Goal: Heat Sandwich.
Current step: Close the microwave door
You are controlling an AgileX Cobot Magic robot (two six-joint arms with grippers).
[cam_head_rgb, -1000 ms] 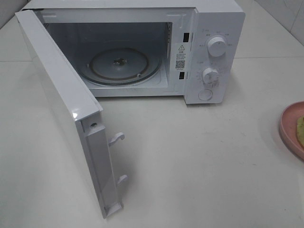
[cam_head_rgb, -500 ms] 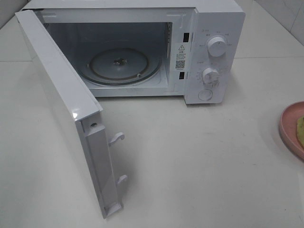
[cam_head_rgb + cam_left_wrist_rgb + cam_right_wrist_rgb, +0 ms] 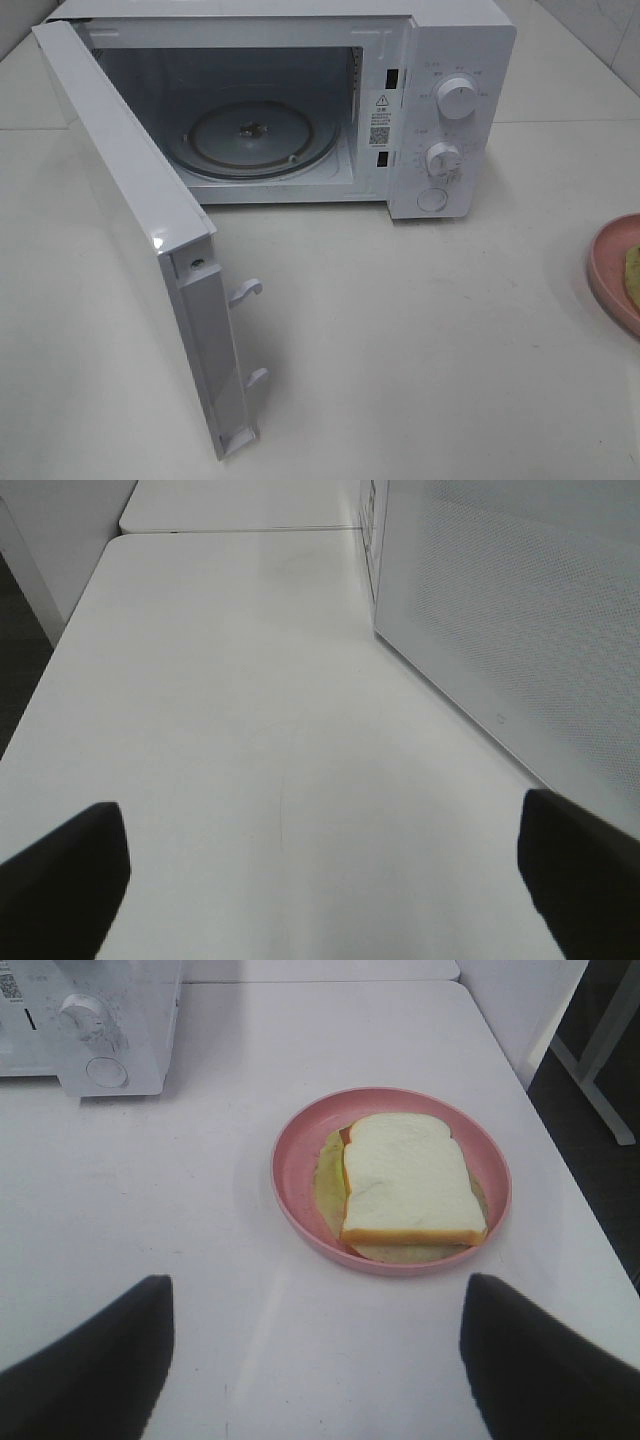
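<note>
White table (image 3: 420, 330) holds open microwave (image 3: 300, 100), sandwich (image 3: 408, 1180) on plate (image 3: 292, 1175).

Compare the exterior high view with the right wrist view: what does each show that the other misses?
Only the exterior high view shows the open door, the cavity and the turntable with nothing on it.

Only the right wrist view shows the whole sandwich lying on the pink plate, and the right hand open, in front of the plate and clear of it.

Both show the white table, the microwave's control panel with its lower knob and round button, and the plate, which the exterior high view cuts off at its right edge.
</note>
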